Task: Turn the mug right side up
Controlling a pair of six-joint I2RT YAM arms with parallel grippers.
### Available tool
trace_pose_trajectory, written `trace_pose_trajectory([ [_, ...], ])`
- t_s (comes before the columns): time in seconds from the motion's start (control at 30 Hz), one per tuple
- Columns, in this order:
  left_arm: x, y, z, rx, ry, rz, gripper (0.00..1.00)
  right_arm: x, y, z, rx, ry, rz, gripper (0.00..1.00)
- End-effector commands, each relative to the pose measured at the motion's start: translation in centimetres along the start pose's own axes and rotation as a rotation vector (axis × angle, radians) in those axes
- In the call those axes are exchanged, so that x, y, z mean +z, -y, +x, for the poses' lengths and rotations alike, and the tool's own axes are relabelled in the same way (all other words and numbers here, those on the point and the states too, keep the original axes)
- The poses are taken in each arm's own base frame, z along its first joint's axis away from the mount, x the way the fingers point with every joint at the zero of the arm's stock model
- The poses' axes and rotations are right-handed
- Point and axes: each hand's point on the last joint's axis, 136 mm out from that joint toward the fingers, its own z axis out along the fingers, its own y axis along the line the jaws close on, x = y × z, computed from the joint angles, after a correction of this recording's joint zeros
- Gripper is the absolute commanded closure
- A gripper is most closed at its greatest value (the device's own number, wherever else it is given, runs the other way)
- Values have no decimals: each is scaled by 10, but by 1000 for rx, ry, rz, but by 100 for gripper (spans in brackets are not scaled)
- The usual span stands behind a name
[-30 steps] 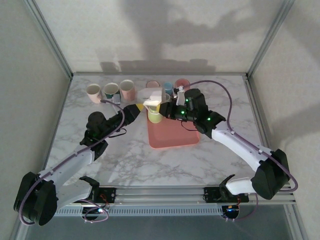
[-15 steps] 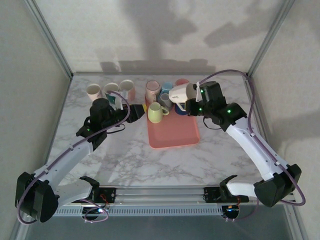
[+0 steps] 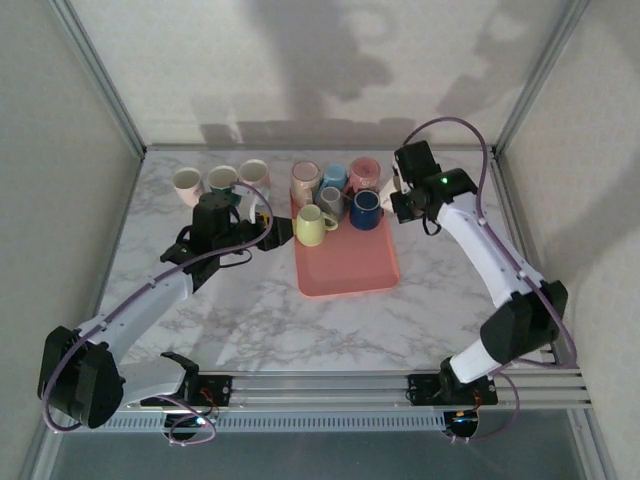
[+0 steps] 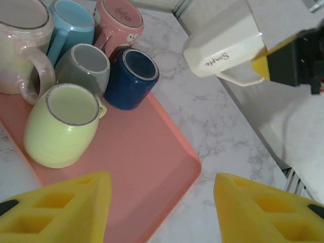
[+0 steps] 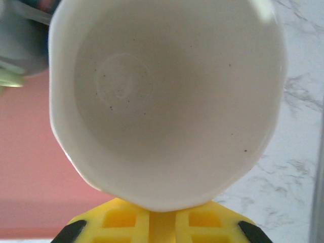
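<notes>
Pale walls close in a marble table. At its far left three mugs stand in a row, apparently mouth up and set aside as done. Between them and the tray the left arm hangs with its jaws spread on nothing, likely parked clear of the work. In the middle a pink tray gathers a cluster of mugs, among them a yellow-green mug and a pink mug, both standing base up. To the right, off the tray's far corner and above bare marble, the right arm has its jaws pinching the white mug in the air, seemingly so it can be tipped freely. The mug is faceted, glossy and lettered on its side, and it is tilted sideways with its faintly speckled inside facing the right wrist camera
</notes>
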Motion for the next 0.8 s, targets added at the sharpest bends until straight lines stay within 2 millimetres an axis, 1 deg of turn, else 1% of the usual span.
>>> trace_pose_trajectory([
  [0.0, 1, 10, -1, 66, -20, 43, 45, -6, 33, -27, -18, 46, 121, 100],
  [0.17, 6, 8, 1, 84, -32, 51, 45, 25, 50, -37, -39, -31, 173, 100],
  [0.37, 13, 6, 4, 101, -57, 60, 46, 60, 60, -46, -70, -105, 201, 100],
  [0.57, 23, 2, 5, 116, -83, 64, 46, 85, 66, -54, -84, -143, 223, 100],
  [0.7, 29, -1, 5, 120, -98, 67, 47, 100, 67, -58, -78, -152, 222, 100],
  [0.77, 31, 1, 5, 118, -103, 82, 47, 108, 66, -60, -68, -150, 215, 100],
])
